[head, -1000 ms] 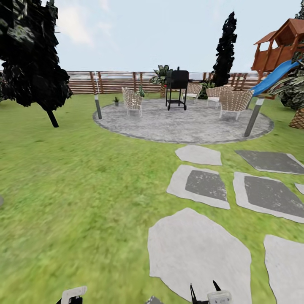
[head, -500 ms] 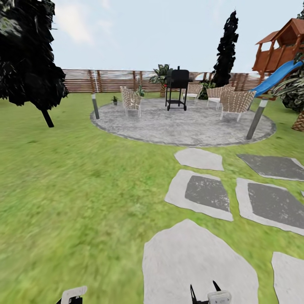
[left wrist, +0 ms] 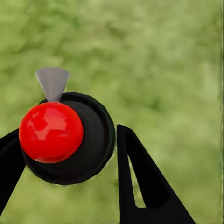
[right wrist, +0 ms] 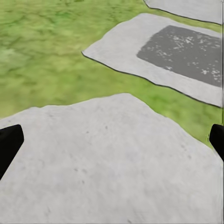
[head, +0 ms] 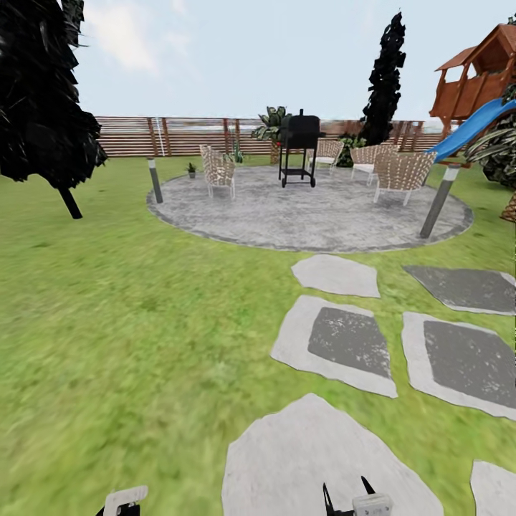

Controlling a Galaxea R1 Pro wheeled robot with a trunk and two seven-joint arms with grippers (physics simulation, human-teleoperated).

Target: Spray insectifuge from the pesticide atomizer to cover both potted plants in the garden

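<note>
Two potted plants stand far ahead at the round patio's (head: 308, 215) back left edge: one (head: 191, 170) beside a grey bollard (head: 154, 180), the other (head: 237, 155) behind a wicker chair (head: 217, 170). The pesticide atomizer is in the left wrist view. My left gripper (head: 122, 502) and right gripper (head: 345, 491) sit at the head view's bottom edge. In the left wrist view the left gripper (left wrist: 70, 133) is closed on the atomizer over grass, with a black disc carrying a red dome (left wrist: 51, 132) between its fingers. The right gripper (right wrist: 112, 135) is open and empty over a pale stepping stone (right wrist: 107, 163).
Grey stepping stones (head: 337, 344) lead over the lawn to the patio, which holds a black grill (head: 299, 147), more wicker chairs (head: 398, 175) and a second bollard (head: 438, 204). A dark tree (head: 43, 107) stands left, a slide tower (head: 473, 122) right, a wooden fence (head: 186, 136) behind.
The whole head view has shifted: stepping stones slide down the picture and the patio widens and the tree drifts left, so the camera is travelling forward. Both grippers keep their place in the picture.
</note>
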